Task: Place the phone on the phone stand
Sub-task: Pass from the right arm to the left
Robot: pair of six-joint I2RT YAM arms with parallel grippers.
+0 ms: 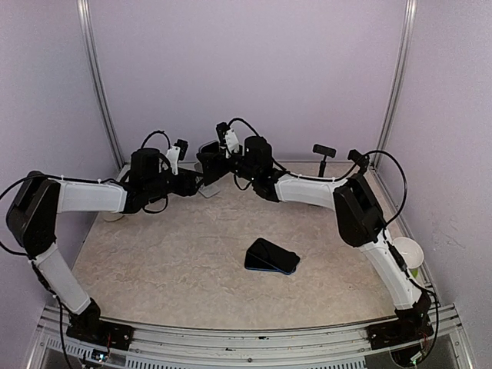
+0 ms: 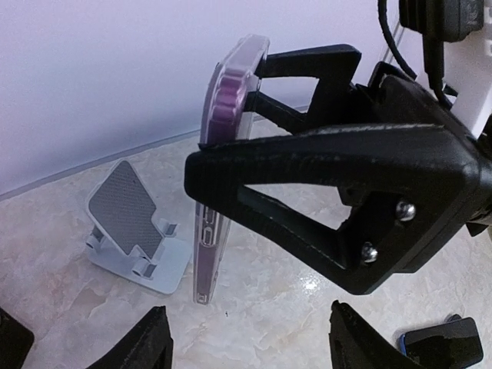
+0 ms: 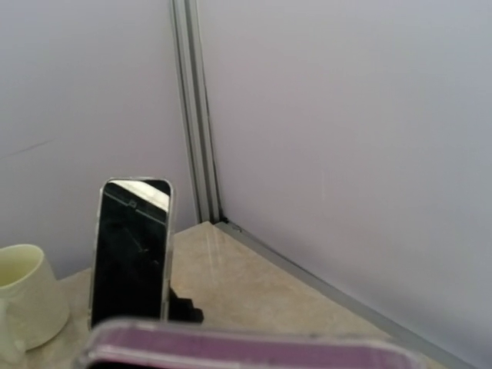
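Observation:
In the left wrist view the phone (image 2: 227, 92), in a clear purple-tinted case, stands upright and edge-on. My right gripper (image 2: 231, 123) is shut on it with its black fingers (image 2: 254, 165). The phone's lower end hangs well above the table, just right of the white phone stand (image 2: 132, 223) with its grey tilted back. My left gripper (image 2: 250, 346) is open at the bottom of that view, nothing between its fingertips (image 2: 146, 338). From above, both grippers (image 1: 194, 181) (image 1: 209, 165) meet at the back of the table over the stand (image 1: 207, 191). The right wrist view shows the phone's purple edge (image 3: 246, 347).
A second dark phone (image 1: 271, 256) lies flat mid-table. Another phone (image 3: 131, 250) stands upright on a black stand in the back left corner beside a cream cup (image 3: 23, 296). A black stand (image 1: 324, 152) is at the back right, a cup (image 1: 409, 254) by the right wall.

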